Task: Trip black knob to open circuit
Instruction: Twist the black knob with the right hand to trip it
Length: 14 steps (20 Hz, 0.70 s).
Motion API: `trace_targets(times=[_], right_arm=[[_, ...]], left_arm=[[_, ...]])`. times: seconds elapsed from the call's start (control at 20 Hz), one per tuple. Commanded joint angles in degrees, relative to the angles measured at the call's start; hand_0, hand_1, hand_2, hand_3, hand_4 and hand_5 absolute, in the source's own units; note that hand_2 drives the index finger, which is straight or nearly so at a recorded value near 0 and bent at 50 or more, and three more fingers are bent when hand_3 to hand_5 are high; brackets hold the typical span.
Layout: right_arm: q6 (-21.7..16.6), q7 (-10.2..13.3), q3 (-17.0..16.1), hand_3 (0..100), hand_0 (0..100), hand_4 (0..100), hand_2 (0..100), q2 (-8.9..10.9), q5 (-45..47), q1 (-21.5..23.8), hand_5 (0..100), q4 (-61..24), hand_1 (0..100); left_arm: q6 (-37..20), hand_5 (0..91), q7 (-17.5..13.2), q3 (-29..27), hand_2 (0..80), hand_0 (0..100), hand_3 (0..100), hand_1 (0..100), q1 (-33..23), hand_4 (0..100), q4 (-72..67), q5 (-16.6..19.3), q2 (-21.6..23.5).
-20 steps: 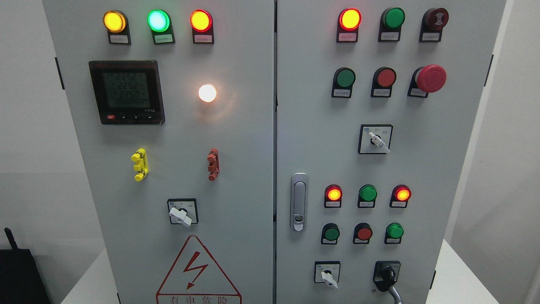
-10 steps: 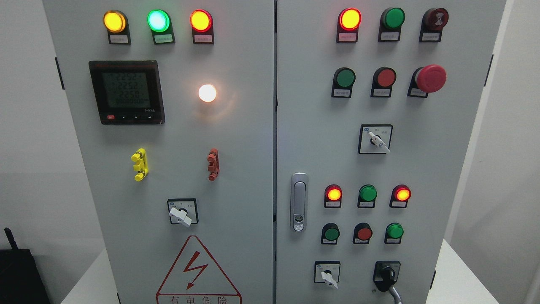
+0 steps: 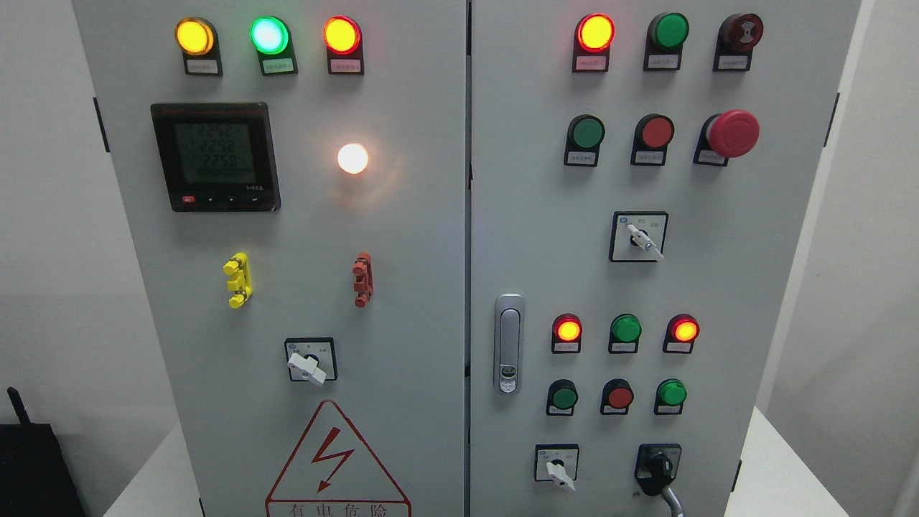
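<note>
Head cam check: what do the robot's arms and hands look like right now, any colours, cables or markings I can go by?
Nothing to describe: neither arm nor hand shows in the head view. The frame holds only the grey cabinet. The black knob, low on its right door, has a grey cable hanging below it.

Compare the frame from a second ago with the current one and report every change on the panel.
Nothing on the panel moved and no hand is in view. Only the meter differs: the last digits of its third row flicker. The black knob at the lower right keeps the same position, and the lamps are lit as before.
</note>
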<state>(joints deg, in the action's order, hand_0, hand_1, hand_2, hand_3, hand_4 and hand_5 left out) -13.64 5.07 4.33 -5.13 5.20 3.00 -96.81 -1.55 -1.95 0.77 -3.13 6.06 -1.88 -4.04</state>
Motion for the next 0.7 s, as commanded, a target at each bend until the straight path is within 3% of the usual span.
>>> trace_targets(times=[0.0, 0.65], right_arm=[[-0.95, -1.55, 2.09, 100, 7, 100, 0, 0.03, -0.28, -1.07, 100, -2.33, 10], [-0.95, -1.73, 2.79, 100, 7, 100, 0, 0.03, -0.28, -1.16, 100, -2.33, 10]], left_arm=[[-0.12, 0.0, 0.01, -0.07, 0.0, 12, 0, 39, 0.14, 0, 0.01, -0.14, -0.09], [-0.12, 0.0, 0.01, -0.07, 0.0, 12, 0, 39, 0.23, 0, 0.01, -0.14, 0.00]])
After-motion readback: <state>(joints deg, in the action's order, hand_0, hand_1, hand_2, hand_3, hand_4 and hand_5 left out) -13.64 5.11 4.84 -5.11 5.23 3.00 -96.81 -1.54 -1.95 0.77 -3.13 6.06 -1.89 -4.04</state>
